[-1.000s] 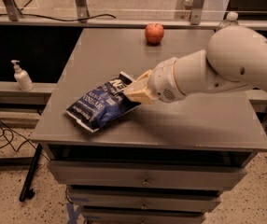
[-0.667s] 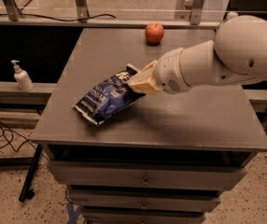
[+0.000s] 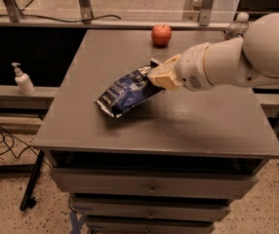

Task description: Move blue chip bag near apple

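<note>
- Gripping the blue chip bag (image 3: 127, 91) by its upper-right end with the claw (image 3: 158, 74), just right of frame centre; closed narrow on the foil, judging by how the bag hangs.
- Holding the bag slantwise, with the low corner down toward the lower left, at or just above the counter (image 3: 208, 126); cannot tell whether touching.
- Not yet near the apple (image 3: 161, 34), up at top centre of the frame, close to the counter's far edge.
- Could lose the bag mid-carry, through pinching slick, crinkly foil by one end only and leaving most of the weight dangling to the lower left.
- Could drag the trailing corner along the counter and twist the bag out of the claw.
- Could knock the apple, round and free to roll, by sweeping the dangling bag or the bulky arm (image 3: 237, 57) into it; risk of sending it off the far edge.
- Could overshoot toward the upper right and clip the water bottle (image 3: 237, 26), partly hidden behind the arm.
- Could release too soon and leave the bag short of the apple, or too late and drop it on top, by ignoring the hanging length.
- Could crush the chips by squeezing harder against a slip.
</note>
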You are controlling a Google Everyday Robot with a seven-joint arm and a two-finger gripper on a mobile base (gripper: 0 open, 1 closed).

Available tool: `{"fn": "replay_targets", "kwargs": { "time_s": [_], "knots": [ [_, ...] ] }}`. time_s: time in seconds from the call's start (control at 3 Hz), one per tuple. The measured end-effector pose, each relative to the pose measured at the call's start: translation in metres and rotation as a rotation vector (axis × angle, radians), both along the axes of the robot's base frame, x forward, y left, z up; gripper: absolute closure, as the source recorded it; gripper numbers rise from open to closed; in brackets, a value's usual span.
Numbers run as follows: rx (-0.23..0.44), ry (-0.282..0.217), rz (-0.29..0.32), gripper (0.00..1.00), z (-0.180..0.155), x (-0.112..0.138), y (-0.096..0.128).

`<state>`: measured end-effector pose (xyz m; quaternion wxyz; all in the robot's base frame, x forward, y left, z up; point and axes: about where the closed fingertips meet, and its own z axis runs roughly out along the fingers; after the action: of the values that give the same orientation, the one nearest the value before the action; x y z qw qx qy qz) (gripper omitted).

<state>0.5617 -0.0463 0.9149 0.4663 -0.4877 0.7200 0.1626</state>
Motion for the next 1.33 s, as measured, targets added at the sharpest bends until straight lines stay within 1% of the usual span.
{"fn": "replay_targets", "kwargs": {
  "time_s": [0.33, 0.67, 1.0, 1.33],
  "knots": [
    [0.012, -0.044, -0.045, 1.00, 0.001, 0.032, -0.015],
    [0.026, -0.087, -0.103, 1.00, 0.000, 0.080, -0.034],
    [0.043, -0.116, -0.181, 1.00, -0.004, 0.128, -0.054],
    [0.057, -0.133, -0.269, 1.00, -0.013, 0.165, -0.066]
  ]
}}
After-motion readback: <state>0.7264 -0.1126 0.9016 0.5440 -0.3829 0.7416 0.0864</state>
